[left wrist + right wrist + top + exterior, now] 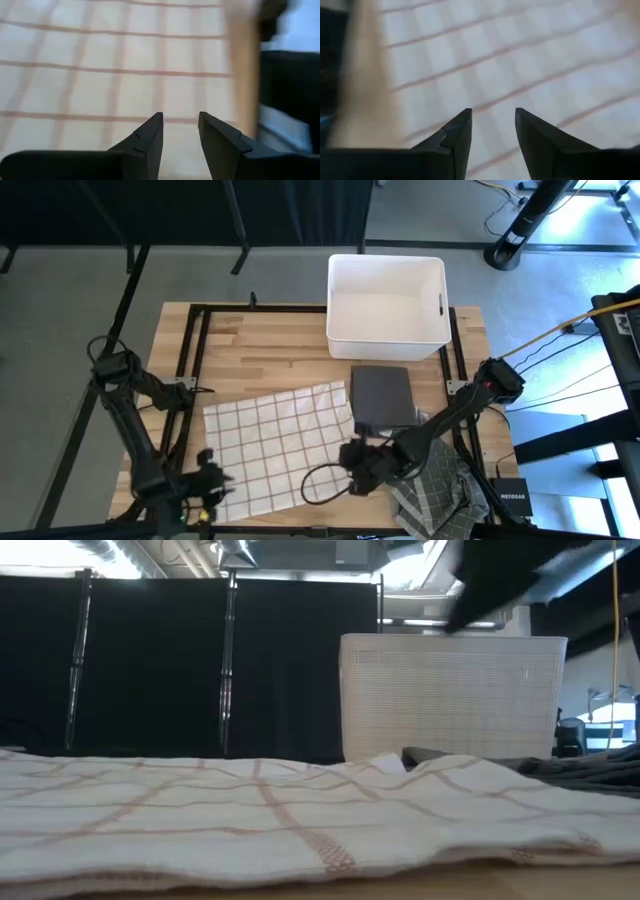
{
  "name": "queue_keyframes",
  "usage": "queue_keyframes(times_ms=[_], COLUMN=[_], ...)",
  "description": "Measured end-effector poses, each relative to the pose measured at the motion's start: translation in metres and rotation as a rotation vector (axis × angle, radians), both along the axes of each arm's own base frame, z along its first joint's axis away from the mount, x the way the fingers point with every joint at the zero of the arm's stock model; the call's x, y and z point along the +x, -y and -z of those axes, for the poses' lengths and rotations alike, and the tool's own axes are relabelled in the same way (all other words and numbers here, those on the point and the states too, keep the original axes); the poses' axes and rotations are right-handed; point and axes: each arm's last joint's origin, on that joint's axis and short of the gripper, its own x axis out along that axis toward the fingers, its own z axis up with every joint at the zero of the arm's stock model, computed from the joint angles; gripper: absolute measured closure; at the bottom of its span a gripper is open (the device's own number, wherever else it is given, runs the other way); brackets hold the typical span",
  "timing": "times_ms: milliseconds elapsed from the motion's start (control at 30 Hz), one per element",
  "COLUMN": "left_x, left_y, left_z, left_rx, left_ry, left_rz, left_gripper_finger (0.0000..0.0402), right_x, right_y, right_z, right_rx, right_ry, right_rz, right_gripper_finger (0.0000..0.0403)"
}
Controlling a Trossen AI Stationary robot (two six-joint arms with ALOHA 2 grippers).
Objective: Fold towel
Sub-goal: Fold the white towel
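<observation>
The checked towel [283, 442] lies spread out flat on the wooden surface [270, 340], near the front edge, one layer only and a little skewed, with no fold in it that I can make out. The left gripper [212, 477] sits at the towel's front-left corner, fingers [150, 137] apart with nothing but cloth showing below the gap. The right gripper [360, 458] hangs over the towel's front-right corner, fingers [460, 131] also parted and empty, the checks running beneath them. So both hands are positioned at the near corners, neither one gripping. By the look of it the folding proper hasn't started: the corners need pinching and carrying over to the far edge. Behind the towel sit a dark folded cloth [381, 395] and a white bin [387, 295] at the far edge; a grey checked cloth [432, 495] bunches at the front-right corner.
</observation>
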Motion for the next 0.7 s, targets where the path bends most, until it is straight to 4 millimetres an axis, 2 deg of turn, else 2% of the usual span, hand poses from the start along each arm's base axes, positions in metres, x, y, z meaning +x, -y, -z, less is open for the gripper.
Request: queue_keyframes(times_ms=[133,300,467,700], left_x=[0.007,-0.003,-0.014,-0.028], left_y=[-0.020,-0.039,-0.047,-0.056], left_z=[0.028,0.064,0.073,0.074], left_rx=[0.033,-0.048,-0.047,0.030], left_ry=[-0.091,-0.391,-0.402,-0.425], left_rz=[-0.094,-0.223,-0.298,-0.401], left_gripper_finger=[0.0284,0.0284,0.0284,0.0284], right_x=[0.020,0.040,0.038,0.029], right_y=[0.012,0.033,0.041,0.043], right_z=[0.021,0.054,0.072,0.076], right_rx=[-0.190,-0.164,-0.069,0.124], right_ry=[0.031,-0.085,-0.236,-0.377], right_rz=[-0.009,-0.015,-0.010,0.152], right_gripper_finger=[0.0249,0.0249,0.0249,0.0249])
